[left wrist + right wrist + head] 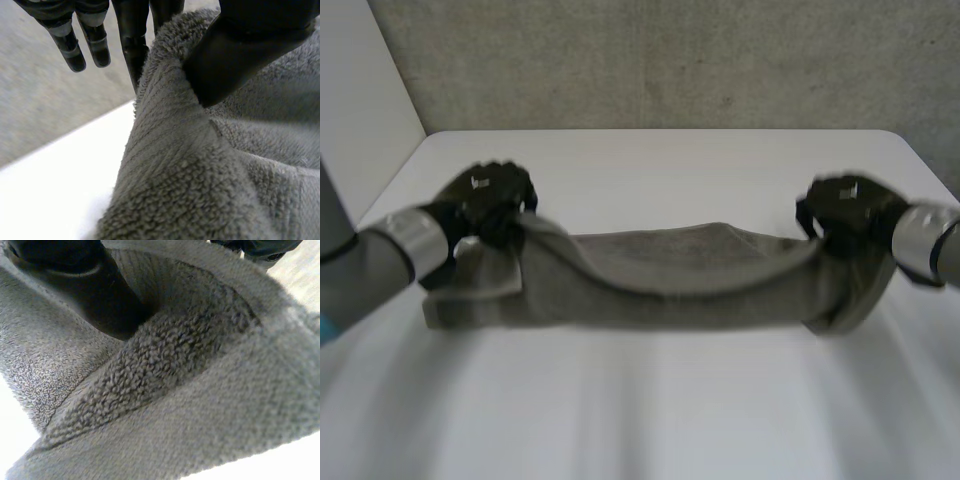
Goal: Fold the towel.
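A grey towel (690, 280) stretches across the middle of the white table (650, 160), lifted at both ends and sagging in between. My left hand (485, 200) grips its left end; in the left wrist view the thumb (235, 55) presses the towel (200, 175) against the fingers (132, 45). My right hand (845, 210) grips the right end; in the right wrist view its thumb (95, 295) digs into a fold of the towel (200, 405). A lower layer of the towel hangs down to the table under both hands.
A grey wall (670, 60) rises behind the table's far edge. A white panel (360, 100) stands at the far left. Bare table surface lies in front of the towel and beyond it.
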Motion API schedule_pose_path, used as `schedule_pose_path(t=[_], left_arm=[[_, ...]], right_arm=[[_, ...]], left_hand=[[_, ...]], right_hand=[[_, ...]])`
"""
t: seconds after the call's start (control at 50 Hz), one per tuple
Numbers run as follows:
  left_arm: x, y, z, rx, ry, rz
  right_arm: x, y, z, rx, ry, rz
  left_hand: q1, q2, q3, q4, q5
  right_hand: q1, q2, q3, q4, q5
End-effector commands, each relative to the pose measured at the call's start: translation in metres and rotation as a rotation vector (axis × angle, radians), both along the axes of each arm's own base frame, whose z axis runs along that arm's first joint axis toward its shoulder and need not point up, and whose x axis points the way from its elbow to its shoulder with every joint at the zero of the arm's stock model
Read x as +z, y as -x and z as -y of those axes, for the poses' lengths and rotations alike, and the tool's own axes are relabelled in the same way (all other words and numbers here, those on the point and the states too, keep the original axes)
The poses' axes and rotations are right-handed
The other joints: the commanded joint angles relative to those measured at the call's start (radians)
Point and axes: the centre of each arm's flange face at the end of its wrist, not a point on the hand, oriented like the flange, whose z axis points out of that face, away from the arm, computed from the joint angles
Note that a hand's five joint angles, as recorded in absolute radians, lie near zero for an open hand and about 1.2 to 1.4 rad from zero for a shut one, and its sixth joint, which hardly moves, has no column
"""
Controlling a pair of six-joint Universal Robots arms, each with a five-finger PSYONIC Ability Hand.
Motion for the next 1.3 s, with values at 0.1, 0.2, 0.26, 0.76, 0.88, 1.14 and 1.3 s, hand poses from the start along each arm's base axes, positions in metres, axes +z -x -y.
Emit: schedule_pose_path(t=[0.1, 0.2, 0.26, 0.76, 0.88, 1.14, 1.3], left_arm=[[0.170, 0.018, 0.025, 0.059, 0.564, -0.229], [0.192, 0.009, 0.011, 0.013, 0.641, -0.361], [0.160, 0.006, 0.012, -0.038, 0.561, -0.328], [-0.058, -0.013, -0.050, -0.103, 0.048, 0.047], [-0.064, -0.016, -0.051, -0.080, 0.029, 0.056], [-0.083, -0.022, -0.042, 0.104, 0.001, 0.135], [-0.079, -0.016, -0.048, 0.119, 0.019, 0.140]], right_arm=[[0.173, -0.001, 0.029, -0.035, 0.545, 0.426], [0.149, 0.001, 0.021, -0.032, 0.464, 0.428], [0.137, 0.000, 0.017, -0.031, 0.445, 0.396], [-0.034, 0.024, -0.055, 0.034, 0.055, 0.158], [-0.034, 0.034, -0.051, 0.002, 0.040, 0.168], [-0.039, 0.032, -0.057, 0.007, 0.019, 0.166], [-0.041, 0.032, -0.059, 0.005, 0.011, 0.162]], left_hand=[[0.102, 0.089, -0.051, -0.059, 0.060], [0.102, 0.089, -0.051, -0.059, 0.060], [0.102, 0.089, -0.051, -0.059, 0.060], [0.102, 0.089, -0.051, -0.059, 0.060], [0.082, 0.069, -0.051, -0.059, 0.040], [-0.376, -0.389, -0.051, -0.059, -0.418], [-0.411, -0.424, -0.051, -0.059, -0.453]], right_hand=[[0.078, 0.084, -0.043, -0.076, 0.060], [0.078, 0.084, -0.043, -0.076, 0.060], [0.078, 0.084, -0.043, -0.076, 0.060], [0.078, 0.084, -0.043, -0.076, 0.060], [0.078, 0.084, -0.043, -0.076, 0.060], [0.078, 0.084, -0.043, -0.076, 0.060], [0.078, 0.084, -0.043, -0.076, 0.060]])
